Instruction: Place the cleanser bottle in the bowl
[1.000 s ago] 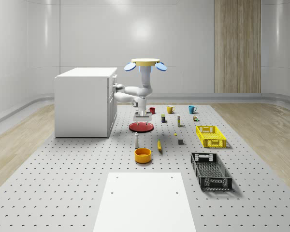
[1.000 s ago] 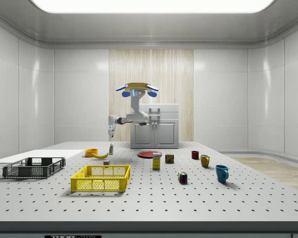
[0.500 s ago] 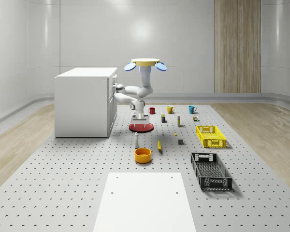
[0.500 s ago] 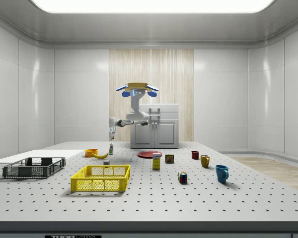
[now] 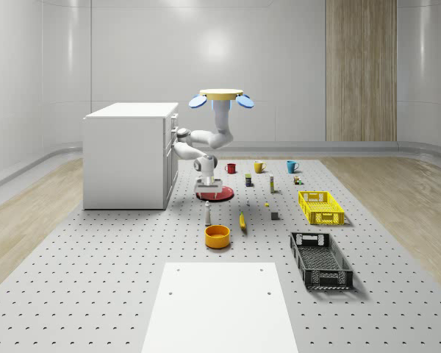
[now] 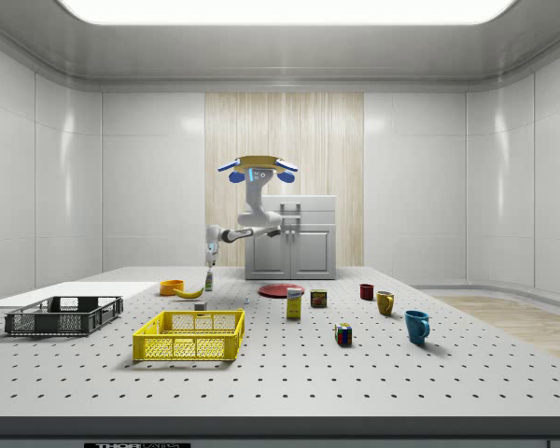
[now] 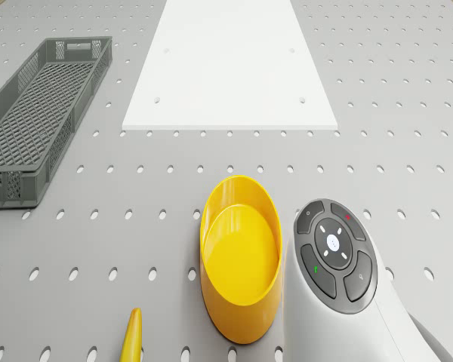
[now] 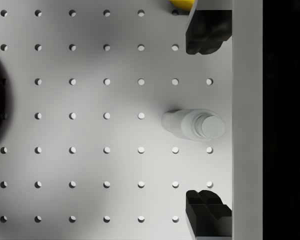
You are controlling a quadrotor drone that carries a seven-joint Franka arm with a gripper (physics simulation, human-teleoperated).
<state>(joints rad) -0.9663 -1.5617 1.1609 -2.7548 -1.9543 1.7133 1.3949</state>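
- White cleanser bottle upright on the bench, directly below the spread claw, between its fingers, untouched.
- Yellow bowl beside the bottle, cut off in the wrist view.
- Drone hovers above the red plate.

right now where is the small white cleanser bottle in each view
Whole-scene view: small white cleanser bottle stands just behind the yellow round bowl, below the gripper.
Side view: bottle right of the bowl.
Drone view: not in it.
Wrist view: centred between the open fingers.
Shared landmark: the bowl.
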